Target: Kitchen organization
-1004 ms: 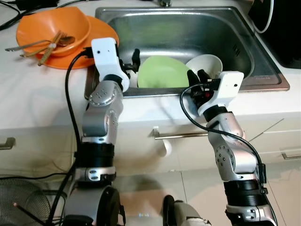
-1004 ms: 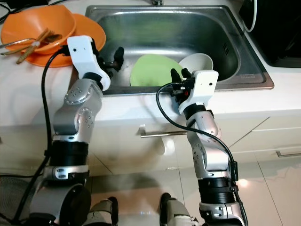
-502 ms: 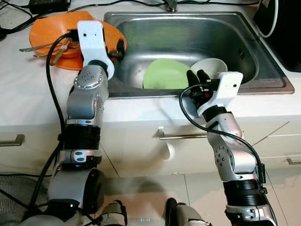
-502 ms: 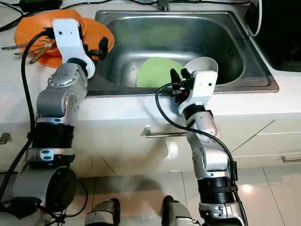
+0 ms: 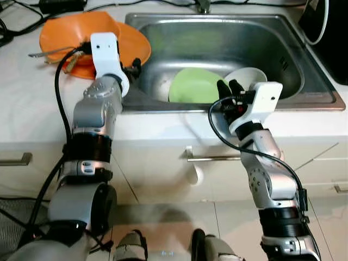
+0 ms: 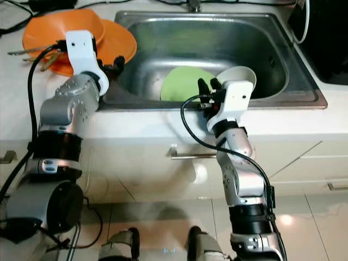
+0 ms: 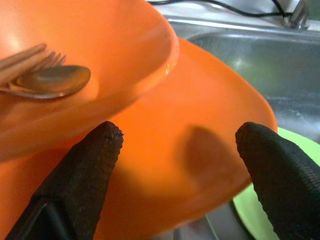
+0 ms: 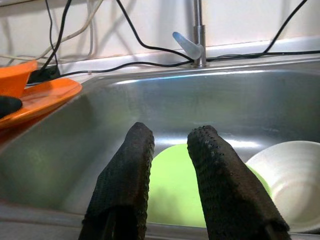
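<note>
An orange bowl (image 5: 73,28) holding a spoon (image 7: 50,82) and other utensils sits on an orange plate (image 5: 133,46) on the counter, left of the steel sink (image 5: 217,32). My left gripper (image 5: 133,66) is open at the plate's near rim, its fingers (image 7: 85,175) spread wide with the plate's edge (image 7: 200,150) between them, touching nothing. A green plate (image 5: 197,84) and a white bowl (image 5: 249,76) lie in the sink. My right gripper (image 5: 227,89) hovers over the sink's front edge just before the green plate, its fingers (image 8: 220,185) close together and holding nothing.
A faucet (image 8: 197,35) stands at the sink's back, with black cables (image 8: 140,50) along the wall. A black appliance (image 5: 333,38) sits on the counter at right. White cabinet fronts with a drawer handle (image 5: 212,157) run below the counter (image 5: 32,109).
My left gripper has swung left from the sink's near-left corner to the orange plate's rim. The right arm has stayed put. The camera has shifted slightly.
</note>
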Tool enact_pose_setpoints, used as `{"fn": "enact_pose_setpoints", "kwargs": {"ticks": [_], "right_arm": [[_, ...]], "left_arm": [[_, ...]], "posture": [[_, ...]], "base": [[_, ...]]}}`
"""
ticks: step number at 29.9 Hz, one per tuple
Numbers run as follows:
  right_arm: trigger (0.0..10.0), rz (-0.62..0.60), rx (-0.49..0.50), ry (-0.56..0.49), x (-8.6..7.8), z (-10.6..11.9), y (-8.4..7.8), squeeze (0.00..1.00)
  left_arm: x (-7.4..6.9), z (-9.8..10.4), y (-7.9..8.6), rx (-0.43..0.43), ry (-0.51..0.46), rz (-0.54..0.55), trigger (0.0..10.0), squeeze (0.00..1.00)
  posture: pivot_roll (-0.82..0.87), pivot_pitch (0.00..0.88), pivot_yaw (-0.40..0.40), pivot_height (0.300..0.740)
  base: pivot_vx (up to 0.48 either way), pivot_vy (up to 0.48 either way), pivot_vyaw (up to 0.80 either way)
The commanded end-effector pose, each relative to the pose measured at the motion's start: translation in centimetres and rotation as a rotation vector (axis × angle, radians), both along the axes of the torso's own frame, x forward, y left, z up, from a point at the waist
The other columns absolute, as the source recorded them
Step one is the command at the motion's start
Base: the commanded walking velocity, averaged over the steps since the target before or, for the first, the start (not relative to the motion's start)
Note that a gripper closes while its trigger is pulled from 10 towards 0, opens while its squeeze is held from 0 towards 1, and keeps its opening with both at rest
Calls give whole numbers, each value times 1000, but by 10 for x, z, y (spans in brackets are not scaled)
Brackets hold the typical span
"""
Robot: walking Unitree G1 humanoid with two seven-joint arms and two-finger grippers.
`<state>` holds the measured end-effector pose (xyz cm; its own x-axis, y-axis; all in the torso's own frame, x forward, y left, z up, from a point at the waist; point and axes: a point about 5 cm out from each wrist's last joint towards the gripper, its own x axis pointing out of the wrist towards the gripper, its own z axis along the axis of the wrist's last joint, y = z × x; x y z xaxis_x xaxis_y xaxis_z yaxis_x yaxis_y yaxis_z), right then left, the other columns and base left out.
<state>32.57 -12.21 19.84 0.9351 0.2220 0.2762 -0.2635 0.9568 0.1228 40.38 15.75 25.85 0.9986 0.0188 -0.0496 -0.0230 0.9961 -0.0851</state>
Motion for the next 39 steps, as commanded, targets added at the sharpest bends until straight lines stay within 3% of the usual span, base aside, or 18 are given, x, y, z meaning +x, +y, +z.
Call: {"fn": "enact_pose_setpoints", "kwargs": {"ticks": [1,9,12,21,26,30,33,39], "right_arm": [[10000,-5,1,-2,1,0,-1,0],[10000,-4,-2,-2,0,0,-2,0],[10000,-3,-4,0,0,0,-2,0],[10000,2,-2,2,0,0,0,0],[10000,14,4,5,1,-1,4,0],[10000,16,5,5,1,-1,4,0],[10000,22,9,4,2,-2,6,0],[10000,29,18,7,3,-3,10,0]], "left_arm": [[2,3,2,-13,4,7,10000,0],[13,13,26,-74,52,72,10000,0],[14,5,39,-84,113,123,10000,0],[11,-14,43,-113,233,101,10000,0],[-4,-17,48,-119,312,56,10000,0],[-4,-16,48,-114,319,51,10000,0],[-17,1,60,-56,315,40,10000,0],[-40,7,66,-24,345,30,10000,0]], "posture": [[47,173,10,740],[48,179,11,740],[53,184,11,740],[75,196,17,740],[98,198,21,740],[98,198,21,740],[131,198,34,740],[156,195,45,740]], "base": [[0,0,0],[0,0,0],[0,0,0],[0,0,0],[0,0,0],[0,0,0],[0,0,0],[0,0,0]]}}
